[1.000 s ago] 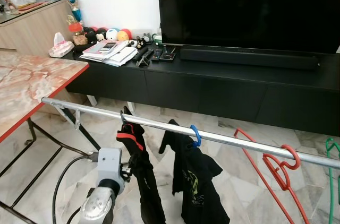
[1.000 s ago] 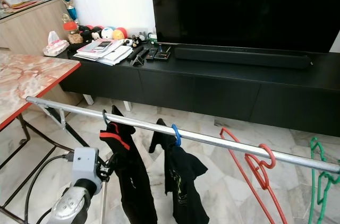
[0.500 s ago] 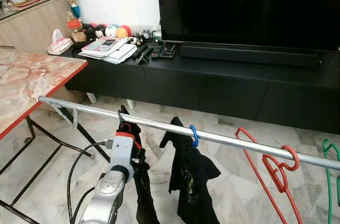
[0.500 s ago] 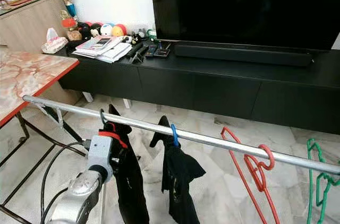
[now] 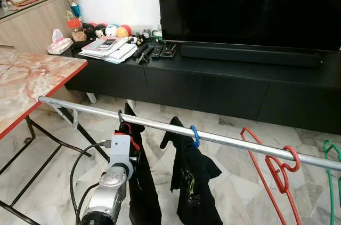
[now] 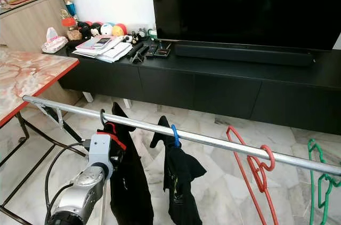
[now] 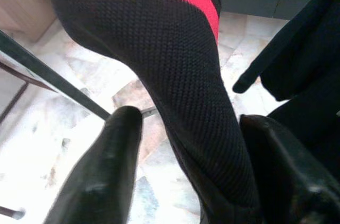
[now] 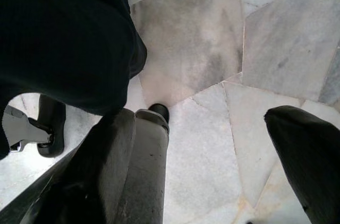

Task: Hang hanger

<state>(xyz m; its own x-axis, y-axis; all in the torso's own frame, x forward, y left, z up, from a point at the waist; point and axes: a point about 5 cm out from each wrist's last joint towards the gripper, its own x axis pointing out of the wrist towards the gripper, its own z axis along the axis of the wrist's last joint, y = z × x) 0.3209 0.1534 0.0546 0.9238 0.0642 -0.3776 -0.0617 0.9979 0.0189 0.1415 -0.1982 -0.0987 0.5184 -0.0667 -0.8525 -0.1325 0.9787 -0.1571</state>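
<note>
- Metal rail [image 5: 229, 141] ran across the foreground above a marble floor [image 5: 160, 115], in front of a black TV console [image 5: 224, 83] and television [image 5: 250, 6].
- Hung from the rail, left to right: black garment with red band [image 5: 141, 182] on a dark hook [image 5: 121, 117], second black garment [image 5: 194, 182] on a blue hanger hook [image 5: 195, 135], red hanger [image 5: 279, 169], green hanger [image 5: 333, 171] at the far right.
- Left gripper [image 7: 186, 171] was raised just below the rail at the red-banded garment; in the wrist view, spread fingers [image 7: 114, 160] flanked a fold of the black knit, not clamped together; actual pinch on the fabric could not be told.
- Silver left arm [image 5: 112, 187] rose from the lower edge, cable looped beside it.
- Right gripper [image 8: 212, 165] pointed down at the marble floor with fingers [image 8: 303, 155] apart and nothing between them, dark cloth at the edge of that view.
- Marble-topped table with red edge [image 5: 32, 83] stood to the left; papers, remotes and small balls [image 5: 114, 35] lay on the console.
</note>
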